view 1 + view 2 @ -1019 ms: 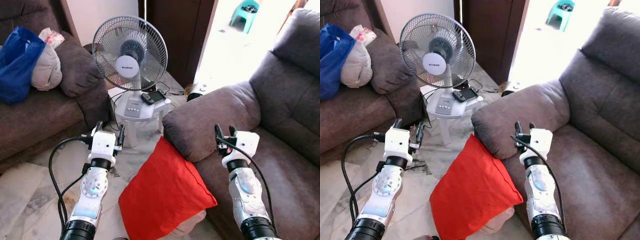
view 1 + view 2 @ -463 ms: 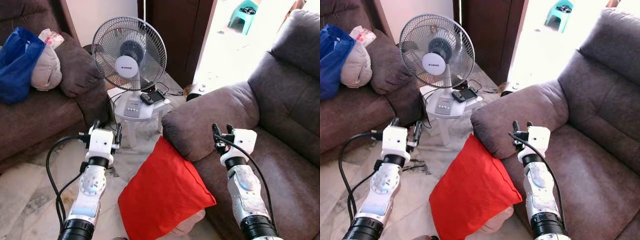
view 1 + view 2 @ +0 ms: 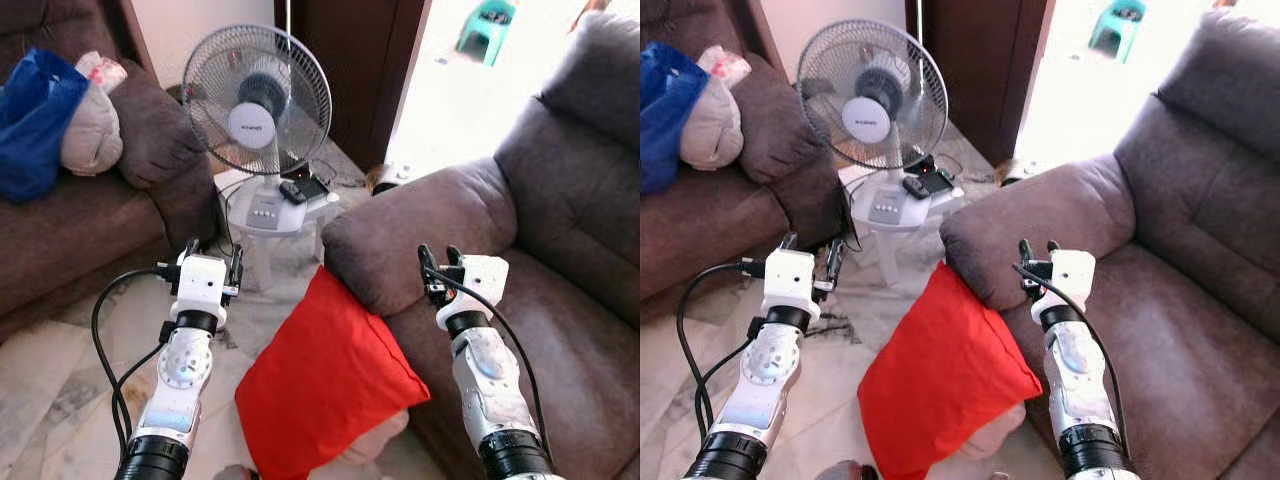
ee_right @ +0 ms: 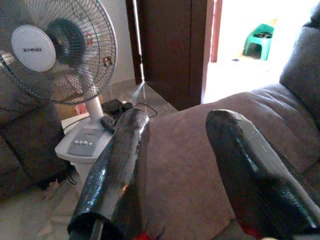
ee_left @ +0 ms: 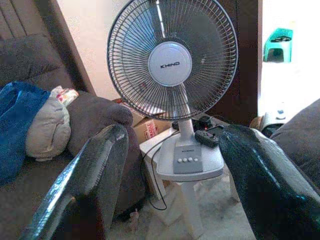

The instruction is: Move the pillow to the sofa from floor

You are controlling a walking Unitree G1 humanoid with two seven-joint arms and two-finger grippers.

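Note:
A red pillow (image 3: 325, 385) stands on the floor, leaning against the armrest (image 3: 420, 235) of the brown sofa (image 3: 575, 250) on the right. A pale cushion (image 3: 375, 445) peeks out beneath it. My left gripper (image 3: 215, 263) is raised and open over the floor, to the left of the pillow, and its wrist view faces the fan. My right gripper (image 3: 438, 265) is raised and open above the sofa's armrest, just right of the pillow's top corner. Nothing sits between either pair of fingers (image 5: 97, 175) (image 4: 125, 160).
A white fan (image 3: 250, 110) stands on a small white stool (image 3: 275, 225) with a remote, straight ahead. A second brown sofa (image 3: 90, 225) at left holds a blue bag (image 3: 30, 120) and a beige cushion (image 3: 90, 135). Cables trail on the marble floor (image 3: 50, 390). A bright doorway lies beyond.
The view has shifted slightly forward and down. Both arms stay raised with open fingers; the right gripper has edged a little left toward the armrest. The pillow has not moved.

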